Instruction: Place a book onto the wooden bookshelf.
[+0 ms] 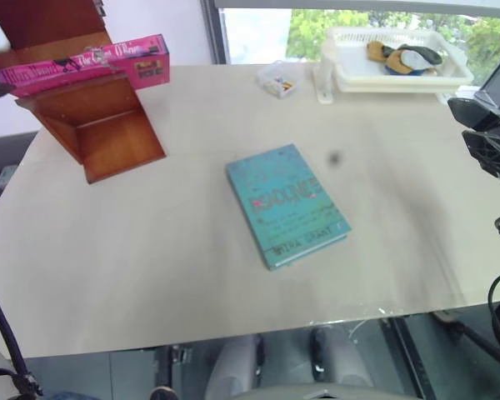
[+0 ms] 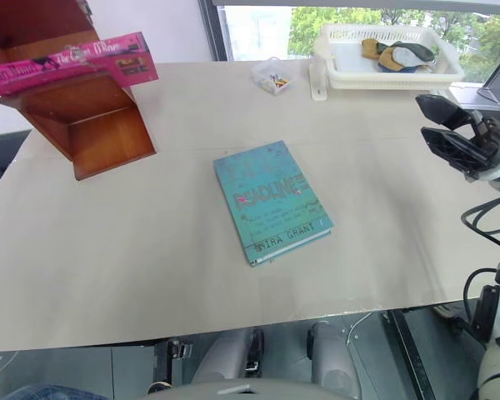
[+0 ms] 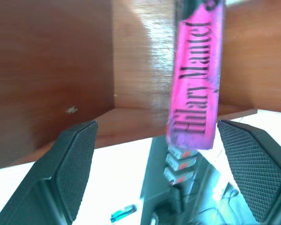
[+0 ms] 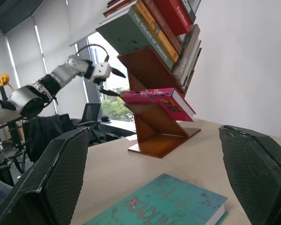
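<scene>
On the wooden bookshelf (image 1: 92,125), lower slanted compartment, the book (image 1: 92,67) already lies flat-ish on the sloping board, spine end sticking out past the shelf edge. Placement looks done as far as visible. What's left, by my read: back the arm off without nudging the book, since it overhangs and could slide.

Left gripper (image 4: 110,82) — jaws spread wide, nothing between them. In the left wrist view both finger pads (image 3: 77,164) stand well apart, one on each side of the pink spine, with clear gaps; no contact. From the right wrist view the fingertips sit just beside the protruding end of the book, one above its level and one below, close but apart. So the book is straight ahead of the pincer, between the lines of the fingers, just past the tips.

Right gripper (image 2: 450,133) — held up off to the side, well apart from shelf and book. Jaws wide in its own wrist view, pads (image 4: 61,183) far apart, holding nothing. The teal book (image 2: 271,200) lies flat on the table (image 2: 108,250) below and ahead of it, untouched, not part of this job.
</scene>
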